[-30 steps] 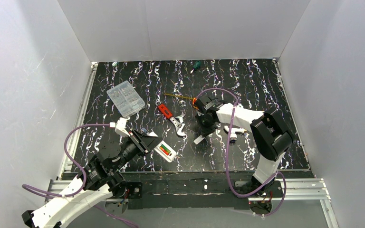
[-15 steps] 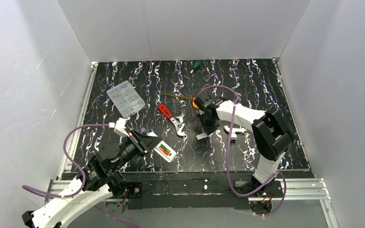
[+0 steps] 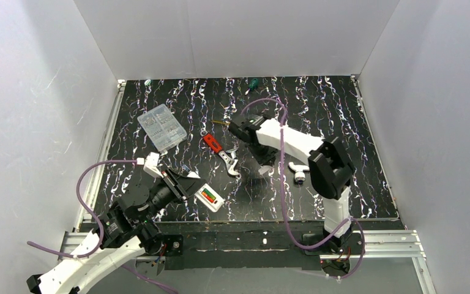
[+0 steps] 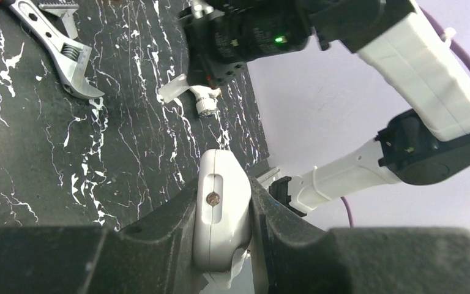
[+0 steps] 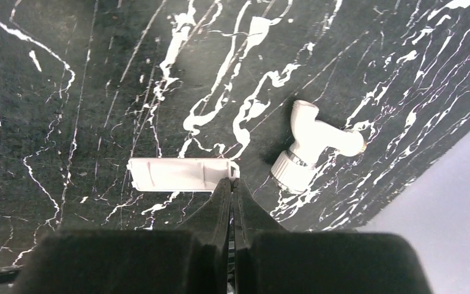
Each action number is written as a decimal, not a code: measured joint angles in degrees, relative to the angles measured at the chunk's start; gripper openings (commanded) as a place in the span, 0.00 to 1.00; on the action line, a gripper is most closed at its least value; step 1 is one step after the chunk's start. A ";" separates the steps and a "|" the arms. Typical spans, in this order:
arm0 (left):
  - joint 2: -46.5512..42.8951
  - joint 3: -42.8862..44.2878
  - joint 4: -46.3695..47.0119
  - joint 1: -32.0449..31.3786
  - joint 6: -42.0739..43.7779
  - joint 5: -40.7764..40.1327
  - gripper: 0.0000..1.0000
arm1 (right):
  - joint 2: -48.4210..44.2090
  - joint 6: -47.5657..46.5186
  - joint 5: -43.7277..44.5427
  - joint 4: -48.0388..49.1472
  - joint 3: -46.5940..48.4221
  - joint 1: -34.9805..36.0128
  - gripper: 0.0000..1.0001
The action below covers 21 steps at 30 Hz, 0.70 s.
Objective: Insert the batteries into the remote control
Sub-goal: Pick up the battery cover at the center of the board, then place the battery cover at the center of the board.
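My left gripper (image 3: 191, 185) is shut on one end of the white remote control (image 3: 218, 204) at the near left, with the bay side facing up. Green, yellow and red batteries (image 3: 208, 196) lie in the bay. In the left wrist view the remote (image 4: 220, 214) sits pinched between both fingers, seen end-on. My right gripper (image 3: 263, 160) hangs over the table's middle, its jaws pressed together on the end tab of a flat white battery cover (image 5: 180, 174). That cover (image 4: 174, 90) also shows under the right gripper (image 5: 232, 182) from the left wrist.
A white tap-shaped piece (image 3: 298, 171) lies just right of the right gripper. A silver wrench (image 3: 227, 160) with a red-handled tool (image 3: 212, 143) lies left of it. A clear compartment box (image 3: 161, 127) stands at the back left, and a green screwdriver (image 3: 253, 82) near the back edge.
The right gripper closed on the white cover and swung left and away from me with it. The left arm drew the remote slightly nearer and to the left.
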 measured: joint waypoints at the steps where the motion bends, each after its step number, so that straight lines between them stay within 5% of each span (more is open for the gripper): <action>1: -0.02 0.44 -0.44 0.00 0.20 0.07 0.00 | 1.55 0.04 0.31 -1.05 0.96 0.79 0.04; 21: -1.84 3.52 -5.42 0.00 1.79 1.11 0.00 | 16.55 0.90 3.19 -3.50 20.46 3.15 0.06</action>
